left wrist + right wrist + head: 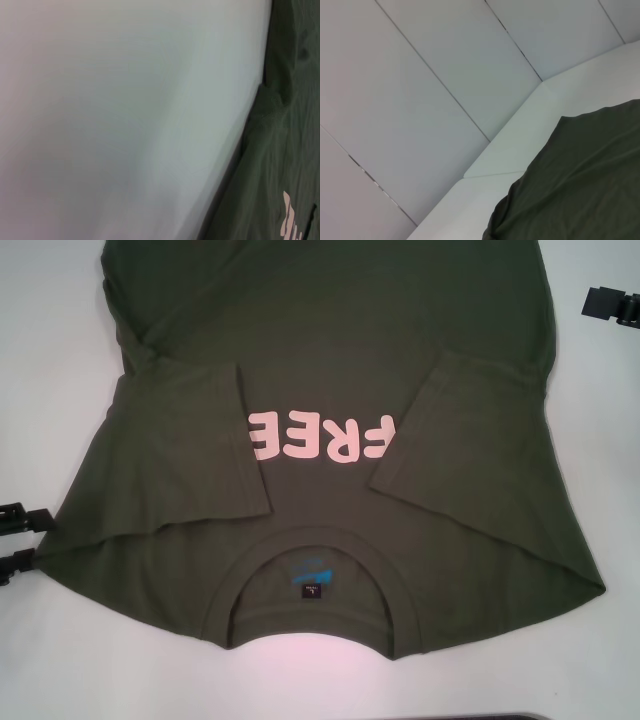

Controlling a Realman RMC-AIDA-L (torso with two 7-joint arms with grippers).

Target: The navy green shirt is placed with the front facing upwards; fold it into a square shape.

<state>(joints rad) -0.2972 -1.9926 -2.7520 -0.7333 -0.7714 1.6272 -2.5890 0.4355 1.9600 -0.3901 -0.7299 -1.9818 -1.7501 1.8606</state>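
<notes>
The navy green shirt [330,390] lies flat on the white table, front up, with its collar and blue neck label [312,576] nearest me. Both short sleeves are folded inward over the chest and partly cover the pink "FREE" lettering [325,437]. My left gripper [22,540] is at the table's left edge, open, with its two black fingers just beside the shirt's shoulder corner and nothing between them. My right gripper [612,305] shows only as a black shape at the far right, off the cloth. The shirt's edge [285,150] appears in the left wrist view, and its hem corner [580,180] in the right wrist view.
The white table [50,360] shows bare on both sides of the shirt. A pale panelled wall [420,75] rises behind the table's far edge. A dark strip [480,716] runs along the near edge of the head view.
</notes>
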